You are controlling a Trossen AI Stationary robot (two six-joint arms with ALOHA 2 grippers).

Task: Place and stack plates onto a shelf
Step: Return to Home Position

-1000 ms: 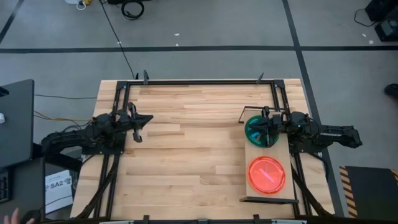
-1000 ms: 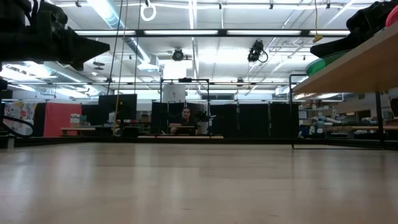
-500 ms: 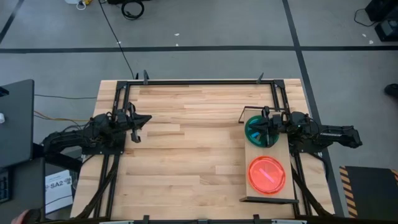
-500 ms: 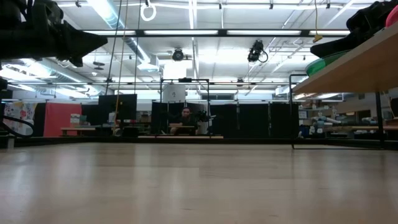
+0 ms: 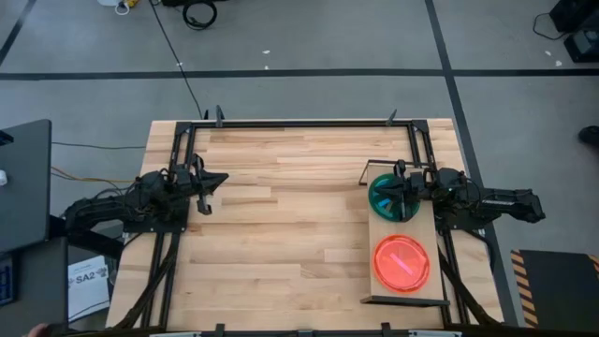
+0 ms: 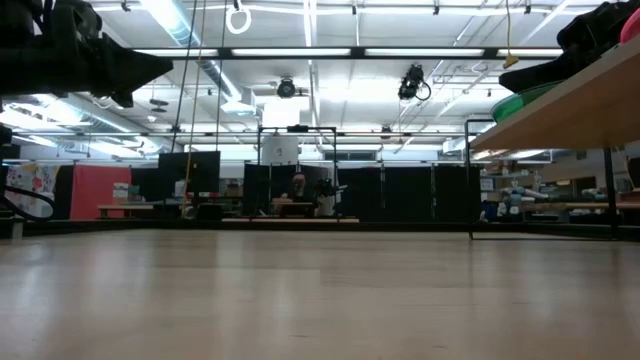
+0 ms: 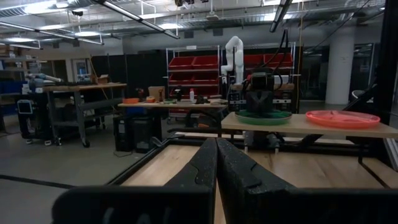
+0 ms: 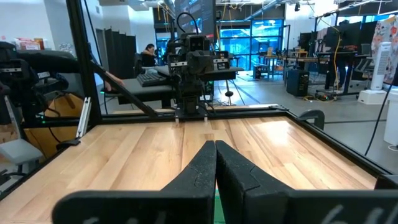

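Note:
The shelf (image 5: 426, 227) stands at the table's right side, raised on thin black legs, and also shows in the low view (image 6: 575, 105). On its far half lies a teal-green plate (image 5: 382, 198). An orange plate (image 5: 401, 263) with pink showing inside lies on its near half. My right gripper (image 5: 401, 189) is shut and reaches across the green plate, its tips over the plate's left part. In the low view its tips (image 6: 508, 62) show a little above the green plate (image 6: 522, 102). My left gripper (image 5: 208, 190) is shut and waits above the table's left part, holding nothing.
A black metal frame (image 5: 299, 123) runs round the table's edges. The bare wooden top (image 5: 290, 234) stretches between the two arms. A dark desk (image 5: 23, 187) stands off the table's left edge. Beyond the far edge, a seated person (image 6: 297, 190) shows in the room.
My left gripper has risen slightly and then kept still. The right gripper, the plates and the shelf have stayed where they were.

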